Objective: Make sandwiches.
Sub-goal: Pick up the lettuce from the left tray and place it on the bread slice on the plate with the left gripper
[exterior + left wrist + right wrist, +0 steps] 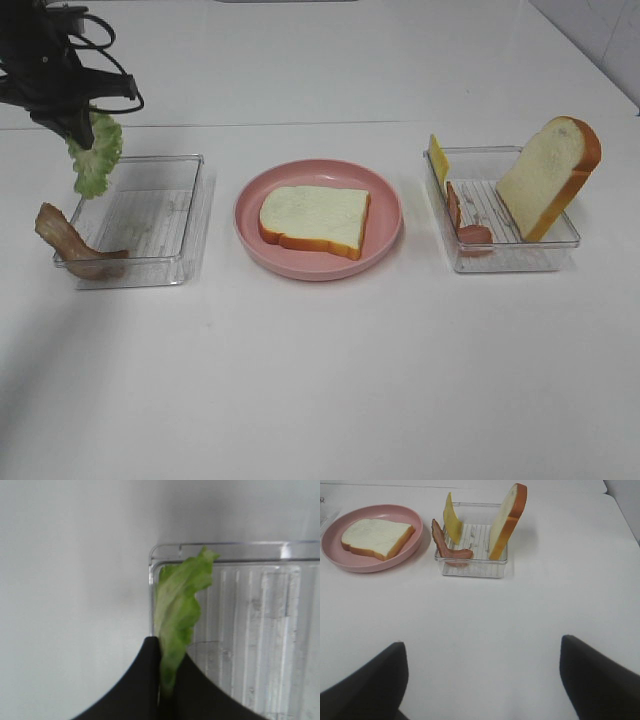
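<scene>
Left gripper: jaws pinched tight on the lettuce leaf. We grip it at one end and the rest hangs loose below the fingertips. In the high view the left arm is up at the far-left edge with its wrist pointing down and cables looped beside it. The leaf dangles over the far-left corner of the left tray. We cannot tell whether the leaf's tip touches the rim.

A bacon strip is draped over the near-left corner of that tray, one end inside and the other sticking up outside.

Right gripper: fingers spread wide with nothing between them. We see it only from its own wrist camera. It is held over the bare table, well apart from the food and facing the right tray.

The sandwich is not stacked. One bread slice lies flat on the pink plate, between the two trays, with nothing on top.

In the right tray:
- The second bread slice stands on edge, leaning against the far-right side.
- The cheese slice stands upright at the far-left corner.
- The second bacon strip leans along the left wall, its lower end curled on the floor.
</scene>
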{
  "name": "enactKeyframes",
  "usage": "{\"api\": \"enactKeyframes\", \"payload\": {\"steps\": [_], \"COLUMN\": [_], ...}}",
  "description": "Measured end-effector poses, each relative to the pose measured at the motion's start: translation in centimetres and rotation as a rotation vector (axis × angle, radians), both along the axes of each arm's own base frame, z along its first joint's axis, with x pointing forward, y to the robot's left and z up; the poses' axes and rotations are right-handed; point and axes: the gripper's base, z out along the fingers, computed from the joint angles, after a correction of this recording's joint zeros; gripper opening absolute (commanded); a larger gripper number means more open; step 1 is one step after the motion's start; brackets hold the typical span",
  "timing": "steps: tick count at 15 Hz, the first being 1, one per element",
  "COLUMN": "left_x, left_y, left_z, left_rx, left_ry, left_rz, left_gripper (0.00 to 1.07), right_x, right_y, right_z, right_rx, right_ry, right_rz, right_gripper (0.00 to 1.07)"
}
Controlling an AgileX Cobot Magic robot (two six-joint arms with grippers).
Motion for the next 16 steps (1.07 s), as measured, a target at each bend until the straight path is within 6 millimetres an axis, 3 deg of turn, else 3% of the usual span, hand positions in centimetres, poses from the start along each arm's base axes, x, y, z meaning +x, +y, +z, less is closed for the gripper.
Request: {"api": "enactKeyframes", "payload": {"steps": [1, 2, 7, 8, 9, 11, 12, 16], "left_x": [0.0, 0.0, 0.0, 0.1, -0.1, -0.2, -0.5, -1.2], "left_y": [-0.7, -1.1, -4.0, -5.0, -7.4, -8.2, -12.1, -17.1], "left_z": [2.7, 4.0, 5.8, 6.3, 6.9, 6.9, 6.0, 3.5], "left_rx": [-0.084, -0.136, -0.476, -0.551, -0.649, -0.67, -0.741, -0.777], "left_ry": [-0.066, -0.097, -0.145, -0.17, -0.205, -0.21, -0.212, -0.181], "left_rz": [-0.01, -0.02, -0.09, -0.117, -0.179, -0.195, -0.256, -0.293], "left_gripper": [0.0, 0.0, 0.0, 0.0, 0.0, 0.0, 0.0, 0.0], "right_x": [0.0, 0.0, 0.0, 0.0, 0.0, 0.0, 0.0, 0.0], "right_y": [0.0, 0.0, 0.0, 0.0, 0.0, 0.0, 0.0, 0.0], "right_z": [0.0, 0.0, 0.0, 0.0, 0.0, 0.0, 0.0, 0.0], "right_rx": [0.0, 0.0, 0.0, 0.0, 0.0, 0.0, 0.0, 0.0], "right_ry": [0.0, 0.0, 0.0, 0.0, 0.0, 0.0, 0.0, 0.0], "right_rz": [0.0, 0.0, 0.0, 0.0, 0.0, 0.0, 0.0, 0.0], "right_gripper": [0.78, 0.78, 0.78, 0.78, 0.78, 0.78, 0.78, 0.78]}}
